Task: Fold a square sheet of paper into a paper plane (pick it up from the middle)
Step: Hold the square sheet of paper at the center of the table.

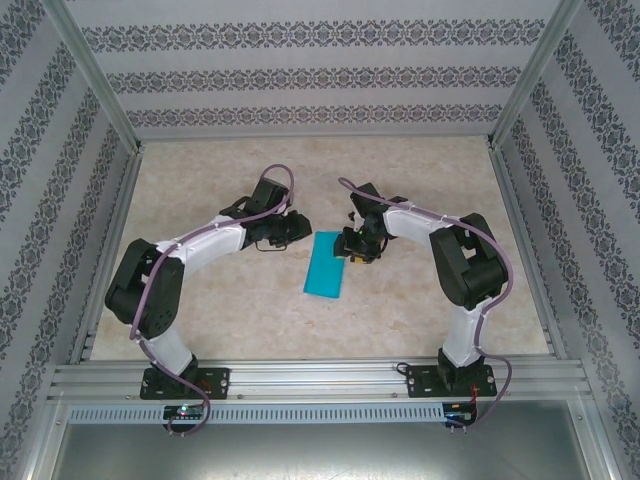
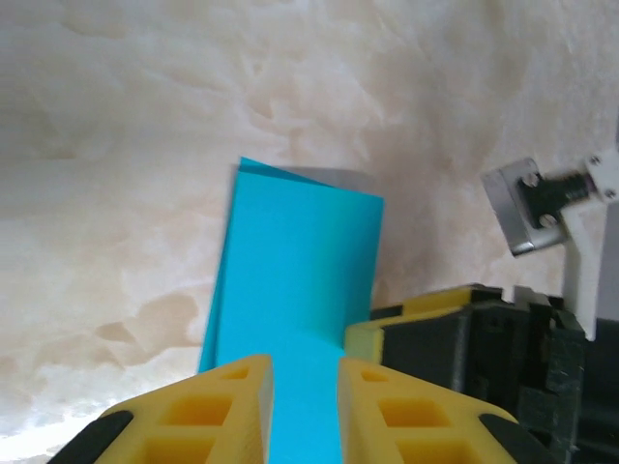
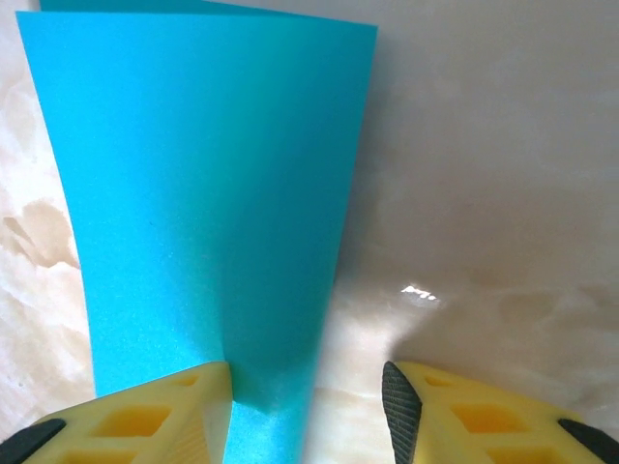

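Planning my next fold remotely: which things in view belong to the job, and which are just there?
Job:
teal paper, folded in half
left gripper
right gripper

Just there:
table
patterned walls
metal frame

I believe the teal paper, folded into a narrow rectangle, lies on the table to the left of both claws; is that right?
Not quite: the folded teal paper lies on the table between the left claw and the right claw, not to the left of both. The top external view shows this.
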